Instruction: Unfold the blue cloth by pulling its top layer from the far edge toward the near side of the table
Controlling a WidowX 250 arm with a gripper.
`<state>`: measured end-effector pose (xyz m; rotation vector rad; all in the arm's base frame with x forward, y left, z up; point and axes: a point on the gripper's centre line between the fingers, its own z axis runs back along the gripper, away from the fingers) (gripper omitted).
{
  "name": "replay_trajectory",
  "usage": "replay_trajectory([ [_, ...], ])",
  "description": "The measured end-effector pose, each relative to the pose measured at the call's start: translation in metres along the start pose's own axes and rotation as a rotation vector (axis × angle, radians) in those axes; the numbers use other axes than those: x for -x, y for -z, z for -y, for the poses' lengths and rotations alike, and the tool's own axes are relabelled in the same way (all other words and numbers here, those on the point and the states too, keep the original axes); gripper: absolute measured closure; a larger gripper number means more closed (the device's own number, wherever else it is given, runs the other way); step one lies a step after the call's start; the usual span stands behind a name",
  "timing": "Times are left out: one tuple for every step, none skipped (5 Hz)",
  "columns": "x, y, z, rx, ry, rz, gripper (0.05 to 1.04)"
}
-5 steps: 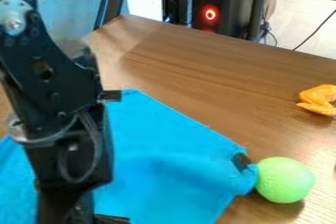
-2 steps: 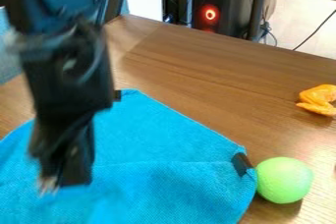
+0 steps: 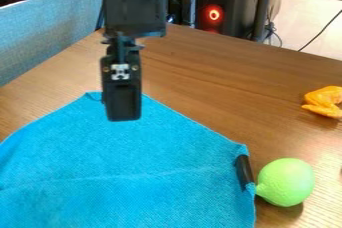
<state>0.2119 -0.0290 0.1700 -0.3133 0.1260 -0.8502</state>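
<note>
The gripper [image 3: 123,118] is over the blue cloth's [image 3: 133,147] far part – whether open or closed, I cannot tell. To its right, nearer the camera, a green ball [image 3: 286,182] sits by the cloth's black tab [image 3: 244,173]; farther right lies an orange object [image 3: 324,100].

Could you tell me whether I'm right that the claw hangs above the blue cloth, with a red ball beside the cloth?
Nearly: the camera view shows a green ball, not a red one, beside the blue cloth; the claw hangs above it.
</note>
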Motion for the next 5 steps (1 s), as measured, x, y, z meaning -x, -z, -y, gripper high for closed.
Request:
replay_trajectory([
  [-0.009,0.022,-0.045,-0.153,-0.160,-0.028,0.084],
  [-0.005,0.054,-0.084,-0.392,-0.332,-0.041,0.084],
  [-0.002,0.063,-0.115,-0.702,-0.493,0.050,0.084],
  [-0.002,0.054,-0.138,-0.810,-0.553,0.102,0.085],
  [-0.001,0.042,-0.172,-0.787,-0.664,0.105,0.085],
])
